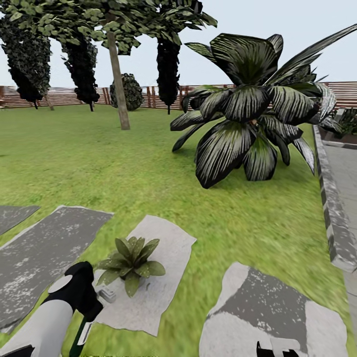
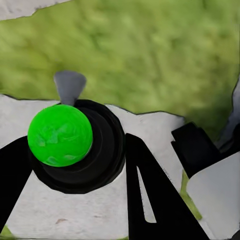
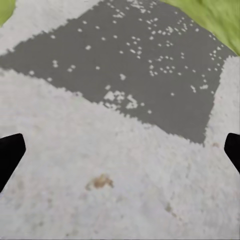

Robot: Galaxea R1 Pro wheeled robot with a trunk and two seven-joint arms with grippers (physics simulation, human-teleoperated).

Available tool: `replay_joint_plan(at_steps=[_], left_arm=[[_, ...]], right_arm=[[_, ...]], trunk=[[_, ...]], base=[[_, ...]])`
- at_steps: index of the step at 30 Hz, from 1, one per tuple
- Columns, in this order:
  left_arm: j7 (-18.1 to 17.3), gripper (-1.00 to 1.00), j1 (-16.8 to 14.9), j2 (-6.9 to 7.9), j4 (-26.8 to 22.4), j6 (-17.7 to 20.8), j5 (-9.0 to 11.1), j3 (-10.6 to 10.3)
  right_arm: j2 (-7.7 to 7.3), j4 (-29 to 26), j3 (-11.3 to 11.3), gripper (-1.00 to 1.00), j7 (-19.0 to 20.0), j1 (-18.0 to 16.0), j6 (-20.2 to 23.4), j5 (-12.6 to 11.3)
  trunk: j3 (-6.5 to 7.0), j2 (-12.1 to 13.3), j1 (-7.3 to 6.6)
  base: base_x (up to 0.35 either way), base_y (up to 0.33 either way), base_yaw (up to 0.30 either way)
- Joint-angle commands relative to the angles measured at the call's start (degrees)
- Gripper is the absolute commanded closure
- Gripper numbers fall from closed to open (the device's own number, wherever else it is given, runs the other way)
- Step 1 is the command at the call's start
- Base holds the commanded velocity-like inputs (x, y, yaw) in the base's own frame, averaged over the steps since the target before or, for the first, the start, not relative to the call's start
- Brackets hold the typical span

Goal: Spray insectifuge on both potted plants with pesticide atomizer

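One potted plant (image 1: 130,262), a low rosette of olive-green leaves, stands on a pale stepping stone (image 1: 163,258). The second potted plant is out of view. My left gripper (image 1: 83,296) hangs just left of the plant, shut on the pesticide atomizer (image 2: 61,135), a black round body with a bright green ball on top. Its grey nozzle (image 2: 69,86) points away over the stone and lawn. My right gripper (image 3: 120,155) is open above another stepping stone (image 1: 270,312), with nothing between its fingers (image 3: 10,152).
A huge dark plant with broad striped leaves (image 1: 248,109) rises on the lawn (image 1: 99,163) ahead to the right. A grey kerb (image 1: 331,208) edges the patio at right. More stepping stones (image 1: 44,253) lie at left. Trees and a brown fence (image 1: 74,96) stand far back.
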Motion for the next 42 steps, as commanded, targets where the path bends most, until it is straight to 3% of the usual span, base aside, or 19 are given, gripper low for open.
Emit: replay_joint_plan(at_steps=[1,6,8,9,11,14,21,29,42], left_arm=[[0.5,1.00,0.0,-0.18,0.0,0.4,0.2,0.3],[9.1,1.00,1.9,-1.01,0.0,0.2,7.3,0.4],[10.7,1.00,2.0,-1.07,0.0,0.1,10.4,0.4],[11.8,1.00,2.1,-1.09,0.0,0.1,13.4,0.3],[13.7,1.00,2.1,-1.13,0.0,0.1,15.5,0.2],[15.6,1.00,2.2,-1.41,0.0,0.1,16.2,0.2],[16.0,1.00,2.2,-1.80,0.0,0.1,16.4,0.1],[16.0,1.00,2.2,-1.73,-0.8,0.5,16.3,0.4],[15.9,1.00,2.2,-1.92,-0.7,0.6,16.5,0.3]], right_arm=[[0.00,0.0,-0.5,-1.00,-0.2,0.0,-0.2,0.6],[-0.04,0.1,-0.5,-1.00,-0.2,0.0,-0.2,0.6],[-0.08,0.1,-0.5,-1.00,-0.2,0.0,-0.2,0.7],[-0.14,0.1,-0.5,-1.00,-0.1,0.0,-0.2,0.7],[-0.16,0.1,-0.5,-1.00,-0.1,0.0,-0.2,0.8],[-0.23,0.1,-0.5,-1.00,-0.2,0.0,-0.2,0.7],[-0.12,0.1,-0.5,-1.00,-0.2,0.0,-0.2,0.6],[-0.09,0.1,-0.5,-1.00,-0.2,0.0,-0.2,0.6],[-0.08,0.1,-0.5,-1.00,-0.2,0.0,-0.2,0.6]], trunk=[[-0.05,0.0,-0.01],[-0.05,0.0,-0.01],[-0.05,0.0,-0.01],[-0.05,0.0,-0.01],[-0.05,0.0,-0.01],[-0.05,0.0,-0.01],[-0.05,0.0,-0.01],[-0.05,0.0,-0.01],[-0.05,0.0,-0.01]], base=[[0.001,0.000,0.159],[0.009,-0.006,0.044],[0.091,-0.121,0.005],[0.127,-0.201,0.001],[0.129,-0.229,0.001],[0.059,-0.257,0.000],[0.004,-0.274,0.031],[0.127,-0.206,0.268],[0.018,-0.011,0.275]])
